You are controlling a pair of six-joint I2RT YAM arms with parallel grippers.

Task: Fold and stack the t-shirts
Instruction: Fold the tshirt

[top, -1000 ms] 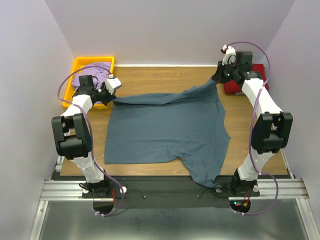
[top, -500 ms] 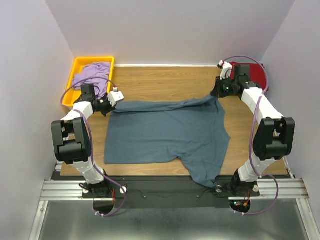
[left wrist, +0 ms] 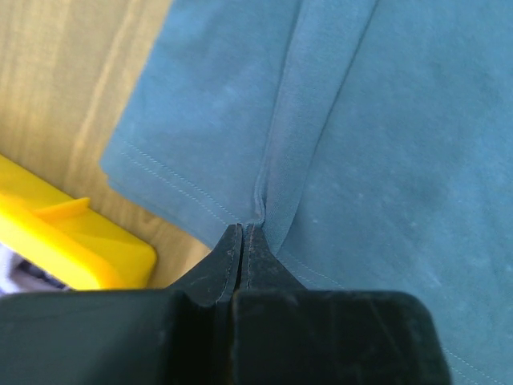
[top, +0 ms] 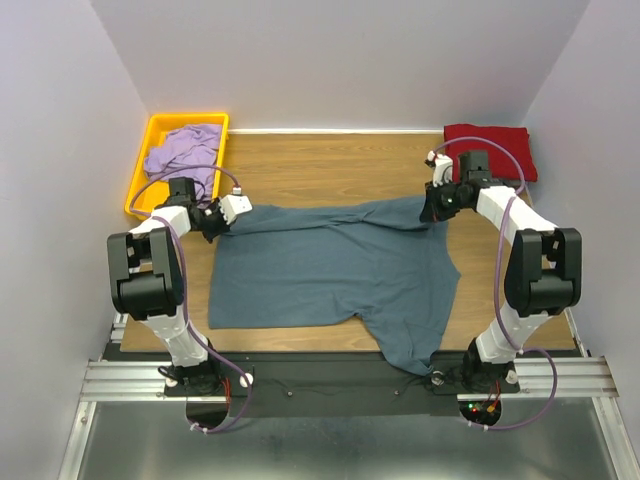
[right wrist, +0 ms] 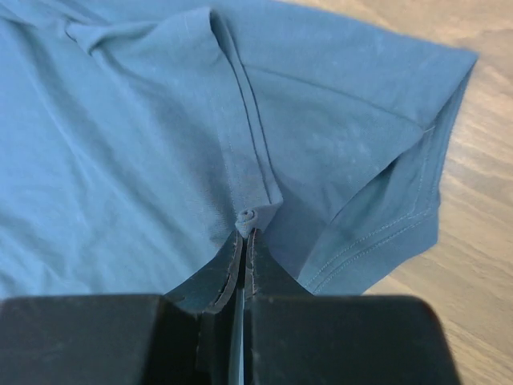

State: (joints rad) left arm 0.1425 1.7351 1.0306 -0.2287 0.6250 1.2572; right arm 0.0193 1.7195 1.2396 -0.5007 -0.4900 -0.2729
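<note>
Pinching blue-grey t-shirt (top: pixel 330 270) tight: L end effector (left wrist: pixel 243 229), R end effector (right wrist: pixel 245 234).

left arm (top: pixel 148 275) rises from its base at the near edge, elbow bent, white forearm reaching away, wrist turned inward toward the middle. left gripper (top: pixel 224 220) sits low at the table with jaws pressed together, pinching a fold of the blue-grey t-shirt (top: pixel 330 265) at the tips (wrist view shows no gap between the fingers (left wrist: pixel 216 269)). right arm (top: pixel 535 265) mirrors it, elbow bent, forearm angled inward. right gripper (top: pixel 432 212) is also low, jaws closed, with a small roll of the same shirt's edge caught between the tips.
</note>
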